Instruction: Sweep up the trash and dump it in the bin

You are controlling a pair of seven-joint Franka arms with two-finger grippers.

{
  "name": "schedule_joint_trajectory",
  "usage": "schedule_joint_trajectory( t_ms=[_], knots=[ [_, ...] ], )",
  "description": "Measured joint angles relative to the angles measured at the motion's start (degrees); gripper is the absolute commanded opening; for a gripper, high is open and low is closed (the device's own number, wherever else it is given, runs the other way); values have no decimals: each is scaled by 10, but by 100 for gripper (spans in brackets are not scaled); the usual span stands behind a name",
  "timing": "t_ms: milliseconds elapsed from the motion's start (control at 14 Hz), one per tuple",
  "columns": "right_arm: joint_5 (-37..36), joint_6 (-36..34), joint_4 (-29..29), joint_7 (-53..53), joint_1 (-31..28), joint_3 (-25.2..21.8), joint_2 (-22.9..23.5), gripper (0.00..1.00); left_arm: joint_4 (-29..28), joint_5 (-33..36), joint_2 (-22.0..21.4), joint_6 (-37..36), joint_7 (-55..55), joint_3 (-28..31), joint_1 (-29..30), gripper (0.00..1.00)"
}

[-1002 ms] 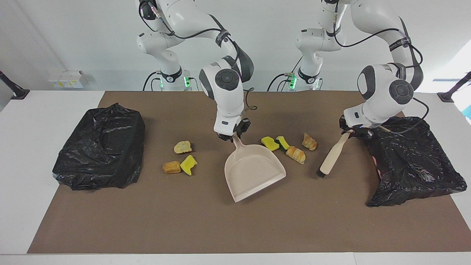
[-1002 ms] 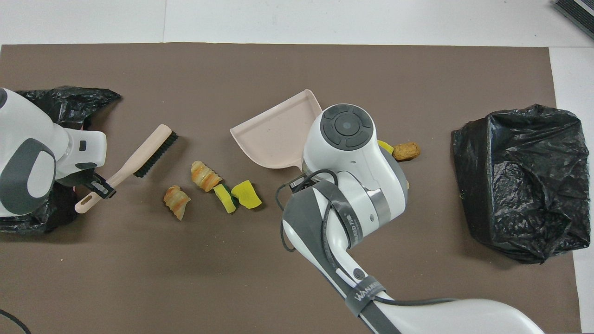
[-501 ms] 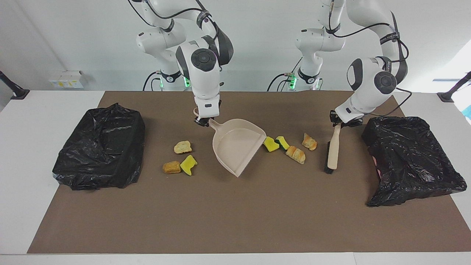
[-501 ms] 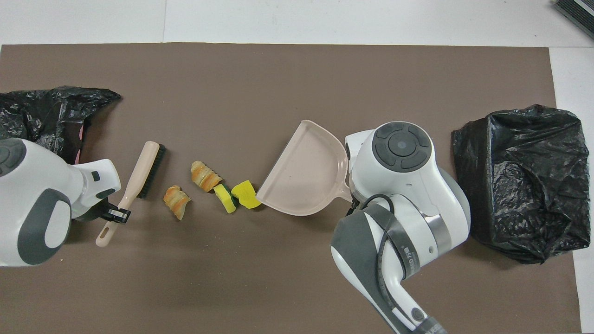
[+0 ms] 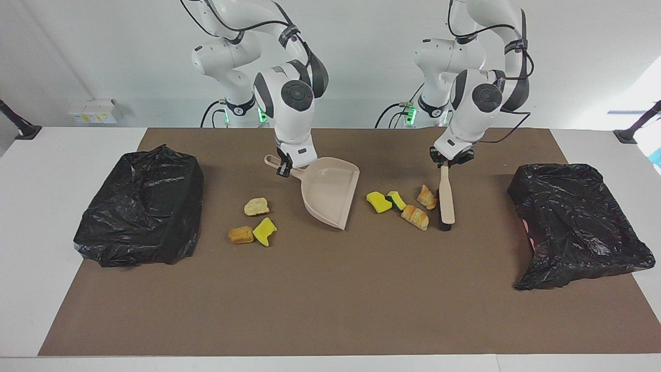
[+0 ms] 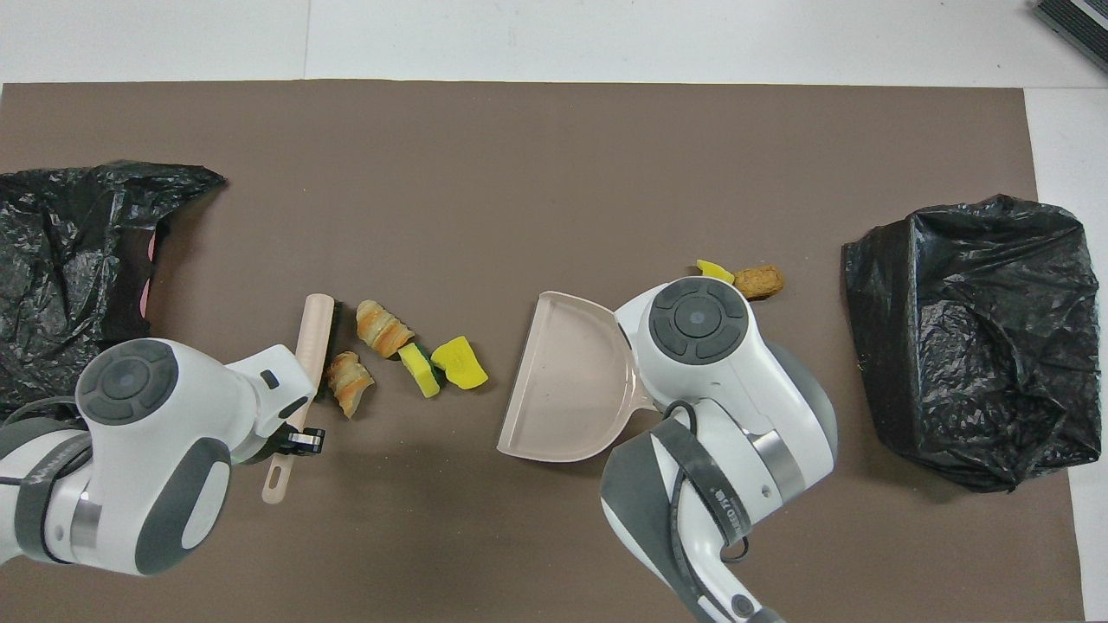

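The left end effector [image 5: 448, 162] was closed tight on the handle of a hand brush [image 5: 446, 201]. The brush bristles rested on the worktop [image 5: 330, 310], touching a croissant chunk [image 5: 426, 197]. Just beside it lay another croissant chunk [image 5: 414, 216] and two yellow sponge pieces [image 5: 379, 202] with green backs.

The right end effector [image 5: 283, 168] was closed on the handle of a beige dustpan [image 5: 329, 192]. The pan was tilted, with its open mouth turned toward that little pile, a short way off. Three more scraps [image 5: 253, 225] lay under and beside this end effector, toward the black bin bag [image 5: 139, 206] at its end. Another bin bag [image 5: 576, 222] sat at the left arm's end.

The scraps looked light and soft. They would likely roll or bounce if pushed fast. A slow push low on each piece should slide them into the pan.
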Motion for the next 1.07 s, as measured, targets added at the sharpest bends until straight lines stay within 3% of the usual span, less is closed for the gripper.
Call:
schedule_joint_trajectory(
  t_ms=[429, 859, 1073],
  knots=[
    [0, 50, -2, 78, 42, 3, 38, 0, -7, -25, 8, 39, -58, -1, -67, 0],
    [0, 55, 2, 128, 46, 17, 42, 0, -7, -75, 12, 86, -63, -1, -152, 0],
    [0, 54, 3, 135, 46, 20, 42, 0, -7, -142, 12, 120, -66, -2, -199, 0]
  ],
)
